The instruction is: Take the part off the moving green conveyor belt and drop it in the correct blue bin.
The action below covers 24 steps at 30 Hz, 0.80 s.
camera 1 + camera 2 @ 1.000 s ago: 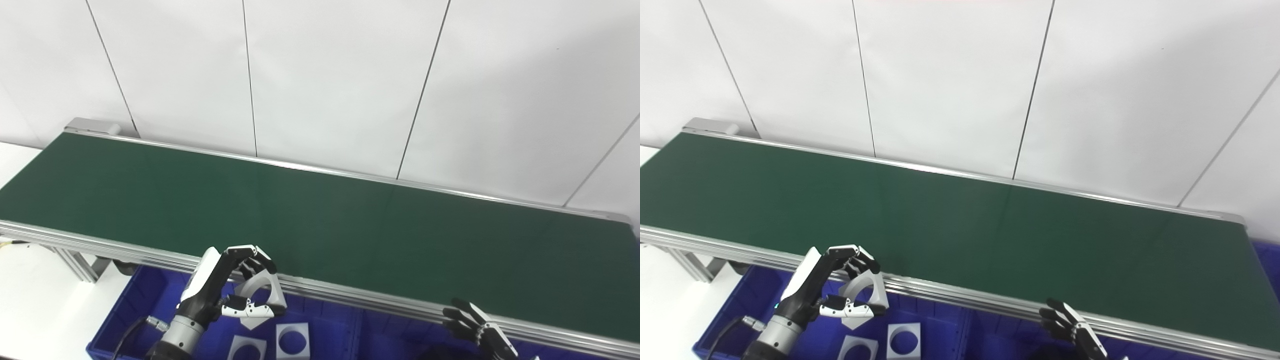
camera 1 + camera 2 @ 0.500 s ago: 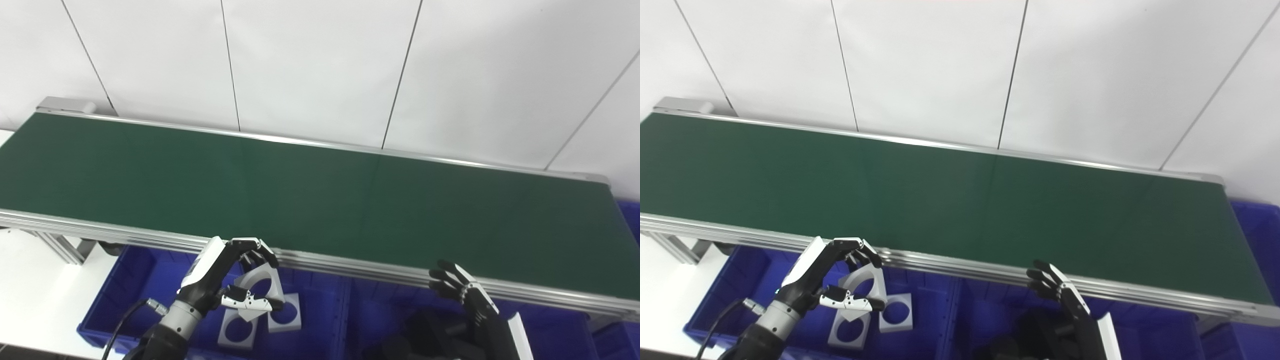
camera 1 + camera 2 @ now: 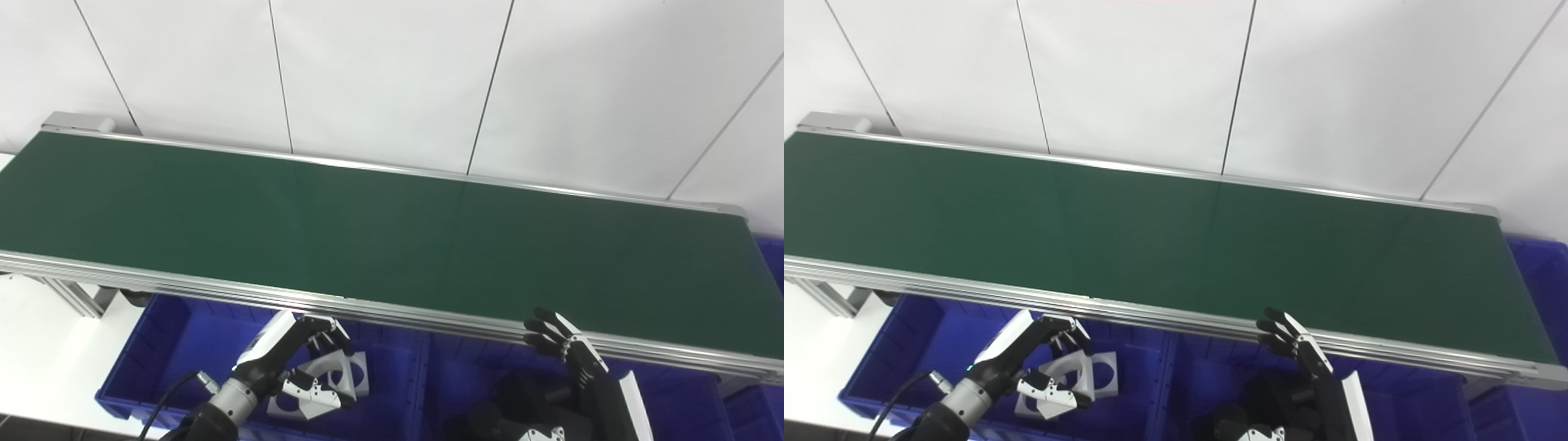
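The green conveyor belt [image 3: 380, 233] runs across the middle of the frame and carries nothing in view. The task's part is already off it: a white square part with a round hole [image 3: 323, 375] sits in the left hand [image 3: 288, 361] at the lower left of the frame, low inside the left blue bin [image 3: 153, 343]. The fingers [image 3: 324, 327] curl over the part's upper edge while the thumb presses from below, so the plate is pinched by its rim and tilted; that hold leaves the flat face free, likely so it can slide out once the pinch is let go. Under and beside it lie other white square parts with holes [image 3: 1105, 381], which suggests this bin is the right one for that shape. Whether the held part touches the ones below cannot be told.

The right hand [image 3: 566, 355] stands at the lower right of the frame, just below the belt's near aluminium rail [image 3: 429, 318], with its fingers spread and nothing in them; it appears to wait. It hovers over a second blue bin [image 3: 465, 380] holding dark parts [image 3: 520, 404], too shadowed to name more closely. The drop looks close to done; only the release is left.
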Available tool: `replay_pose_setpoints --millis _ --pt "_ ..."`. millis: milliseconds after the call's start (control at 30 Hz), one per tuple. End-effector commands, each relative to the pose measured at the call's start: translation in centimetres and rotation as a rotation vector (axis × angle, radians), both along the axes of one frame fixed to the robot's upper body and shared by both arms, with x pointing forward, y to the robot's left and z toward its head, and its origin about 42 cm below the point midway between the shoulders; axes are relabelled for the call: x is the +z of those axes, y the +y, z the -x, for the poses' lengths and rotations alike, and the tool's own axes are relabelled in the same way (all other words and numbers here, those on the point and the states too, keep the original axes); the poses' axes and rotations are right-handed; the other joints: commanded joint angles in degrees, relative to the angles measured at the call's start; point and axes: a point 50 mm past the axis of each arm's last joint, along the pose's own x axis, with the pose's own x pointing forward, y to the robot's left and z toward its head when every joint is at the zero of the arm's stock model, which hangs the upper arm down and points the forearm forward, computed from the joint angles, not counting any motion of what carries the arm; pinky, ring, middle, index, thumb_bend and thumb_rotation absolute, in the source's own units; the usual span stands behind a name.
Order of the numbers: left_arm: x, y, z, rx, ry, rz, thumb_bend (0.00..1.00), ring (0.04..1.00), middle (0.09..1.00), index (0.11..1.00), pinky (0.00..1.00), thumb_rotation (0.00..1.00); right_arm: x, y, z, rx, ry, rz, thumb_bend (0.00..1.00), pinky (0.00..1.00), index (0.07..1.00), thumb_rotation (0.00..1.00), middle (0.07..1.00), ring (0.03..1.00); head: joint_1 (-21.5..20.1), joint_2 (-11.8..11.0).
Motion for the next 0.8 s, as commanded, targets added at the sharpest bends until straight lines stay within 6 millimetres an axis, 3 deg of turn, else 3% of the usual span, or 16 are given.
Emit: replay_pose_setpoints --millis 0,100,133,167,200,267,333,433,633,767 --pt "0.8 0.2 -0.7 -0.014 -0.048 -0.032 0.47 0.449 0.540 0.521 0.34 0.00 1.2 0.2 -0.1 0.004 -0.049 -0.010 0.90 0.72 0.845 0.33 0.790 0.737 0.0 0.0" --pt "0.3 0.2 -0.9 -0.012 -0.048 -0.087 0.47 0.462 0.540 0.515 0.34 0.00 1.1 0.2 -0.1 0.003 -0.042 -0.017 0.90 0.72 0.845 0.34 0.792 0.739 -0.1 0.0" --pt "0.2 0.2 -1.0 -0.009 -0.049 -0.100 0.48 0.464 0.536 0.498 0.48 0.00 1.0 0.2 -0.1 0.002 -0.041 -0.017 0.91 0.72 0.846 0.34 0.792 0.739 -0.2 -0.1" --pt "0.1 0.2 -1.0 -0.005 -0.055 -0.117 0.49 0.465 0.534 0.489 0.54 0.00 1.0 0.2 -0.1 0.002 -0.043 -0.017 0.91 0.72 0.846 0.34 0.792 0.739 -0.4 -0.1" --pt "0.0 0.1 -1.0 0.000 -0.059 -0.129 0.50 0.644 0.678 0.495 0.63 0.02 1.0 0.3 -0.1 0.002 -0.045 -0.017 0.91 0.72 0.843 0.34 0.790 0.737 -0.4 -0.1" --pt "-0.2 0.0 -1.0 0.008 -0.053 -0.134 0.51 0.769 0.792 0.498 0.70 0.04 1.0 0.3 -0.1 0.004 -0.048 -0.016 0.91 0.72 0.842 0.33 0.788 0.735 -0.5 -0.1" --pt "-0.2 0.0 -1.0 0.010 -0.042 -0.133 0.65 0.843 0.870 0.742 0.74 0.03 1.0 0.3 -0.1 0.005 -0.053 -0.014 0.90 0.71 0.840 0.33 0.787 0.732 -0.6 -0.1" --pt "0.0 0.0 -0.9 -0.008 -0.048 -0.113 0.77 0.904 0.950 0.866 0.78 0.15 0.9 0.4 -0.2 0.004 -0.057 -0.014 0.91 0.71 0.840 0.33 0.789 0.733 -0.8 -0.1" --pt "0.6 -0.2 -0.7 -0.046 -0.061 -0.034 0.89 0.949 0.991 0.929 0.83 0.23 0.9 0.5 -0.1 0.007 -0.057 -0.018 0.91 0.71 0.840 0.32 0.792 0.739 -1.4 -0.1" --pt "1.4 -0.5 -0.4 -0.108 -0.066 0.111 0.93 0.961 0.973 0.915 0.88 0.22 0.8 0.7 -0.1 0.003 -0.055 -0.013 0.91 0.71 0.835 0.32 0.790 0.741 -2.4 0.1"
